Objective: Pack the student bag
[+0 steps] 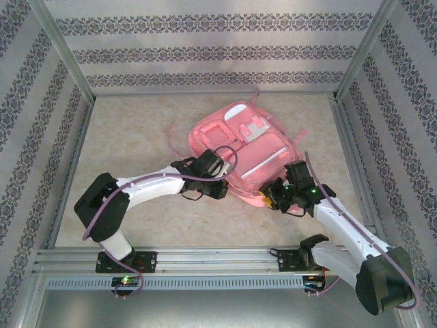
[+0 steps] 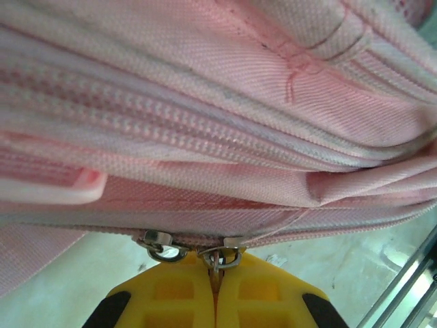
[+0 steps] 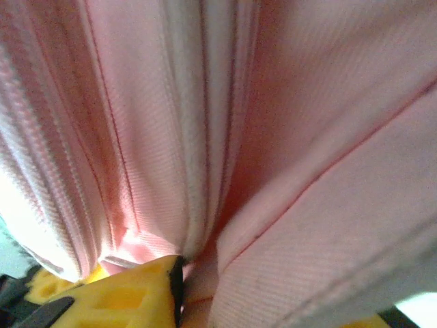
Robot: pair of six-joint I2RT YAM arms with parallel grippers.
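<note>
Item: student bag [image 1: 249,147], a large pink fabric backpack, lay flat on the beige table [image 1: 130,137], centre-right. Left hand [image 2: 216,280] was clamped shut on a metal zipper pull [image 2: 217,260] at the near edge, where two sliders met. Right hand [image 1: 272,196]: fingers apart, a fabric fold between them; grip could not be told. Judged: zipping nearly finished.

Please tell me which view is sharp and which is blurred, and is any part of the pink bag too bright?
Top external: sharp and evenly lit; the student bag looks washed out at its pale front panel. Left wrist: the fabric weave and the zipper pull are in focus. Right wrist: the fabric is soft and blurred, probably too close, with an overexposed patch at the lower left.
</note>
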